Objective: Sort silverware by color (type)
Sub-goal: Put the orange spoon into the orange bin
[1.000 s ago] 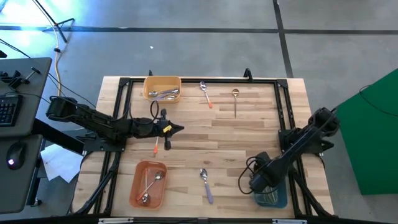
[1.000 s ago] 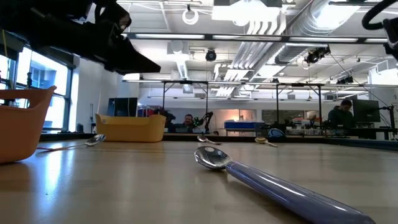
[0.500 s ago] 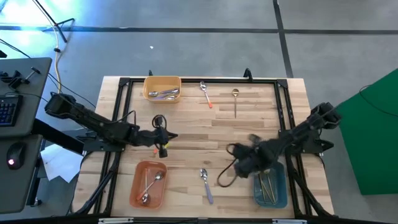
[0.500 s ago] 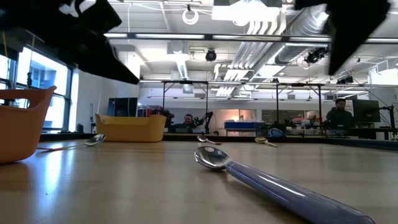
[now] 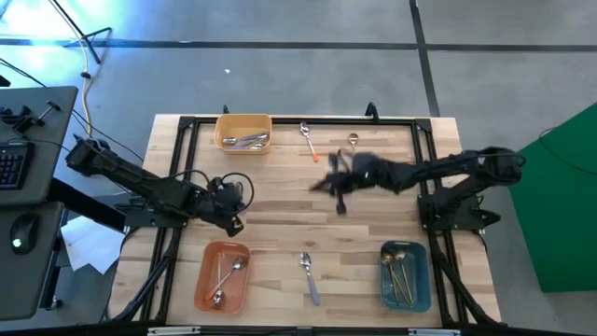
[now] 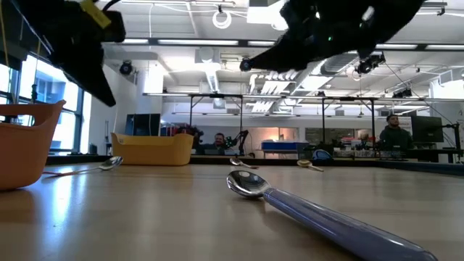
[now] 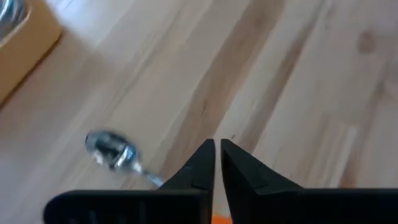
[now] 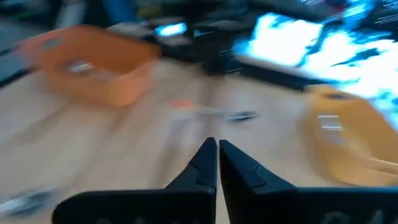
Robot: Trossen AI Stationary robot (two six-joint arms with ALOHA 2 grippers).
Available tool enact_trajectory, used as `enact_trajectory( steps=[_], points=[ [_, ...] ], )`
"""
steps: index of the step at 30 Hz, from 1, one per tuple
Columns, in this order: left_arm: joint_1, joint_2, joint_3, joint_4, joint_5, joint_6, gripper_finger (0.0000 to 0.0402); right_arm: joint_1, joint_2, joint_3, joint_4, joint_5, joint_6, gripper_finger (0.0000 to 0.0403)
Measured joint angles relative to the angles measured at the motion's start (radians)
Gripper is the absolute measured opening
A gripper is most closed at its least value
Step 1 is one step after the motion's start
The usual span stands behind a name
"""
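Silverware: spoons lie scattered on the bench (image 5: 392, 219) and sorted into three bins.
Lavender-handled spoon (image 5: 309, 277): on the near bench between the orange bin (image 5: 222, 277) and the blue bin (image 5: 406, 277).
Orange-handled spoon (image 5: 308, 140): far side, just beside the gold spoon (image 5: 353, 141).
Yellow bin (image 5: 243, 131): far edge, holding spoons.
My left end effector (image 5: 233, 221): fingers pressed together, an orange handle tip showing beneath them, above the bench near the orange bin.
My right end effector (image 5: 340, 193): fingers pressed together, empty, over mid-bench near the gold spoon.
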Motion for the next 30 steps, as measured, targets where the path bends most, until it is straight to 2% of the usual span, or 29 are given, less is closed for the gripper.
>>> enact_trajectory(
  steps=[3, 7, 11, 14, 20, 26, 30],
  points=[
    [0.019, 0.007, 0.0, -0.07, 0.001, -0.106, 0.0044, -0.116, 0.0, -0.045, 0.156, -0.005, 0.014, 0.0001],
    [0.059, 0.041, -0.008, -0.12, 0.035, -0.211, 0.0093, -0.221, 0.0, -0.053, 0.185, -0.005, 0.108, 0.0],
    [0.111, 0.102, -0.048, -0.065, 0.128, -0.212, 0.0139, -0.253, 0.0, -0.053, 0.177, -0.006, 0.158, 0.0],
    [0.159, 0.153, -0.069, -0.045, 0.155, -0.213, 0.0159, -0.244, 0.0, -0.053, 0.176, -0.007, 0.158, 0.0],
    [0.274, 0.213, -0.108, 0.036, 0.151, -0.184, 0.0157, -0.214, 0.0, -0.053, 0.161, -0.01, 0.133, 0.0],
    [0.373, 0.238, -0.167, 0.171, 0.227, -0.11, 0.0143, -0.209, 0.0, -0.053, 0.155, -0.009, 0.136, 0.0],
    [0.398, 0.235, -0.193, 0.194, 0.249, -0.068, 0.0129, -0.209, 0.0, -0.053, 0.149, -0.009, 0.142, 0.0]
  ],
)
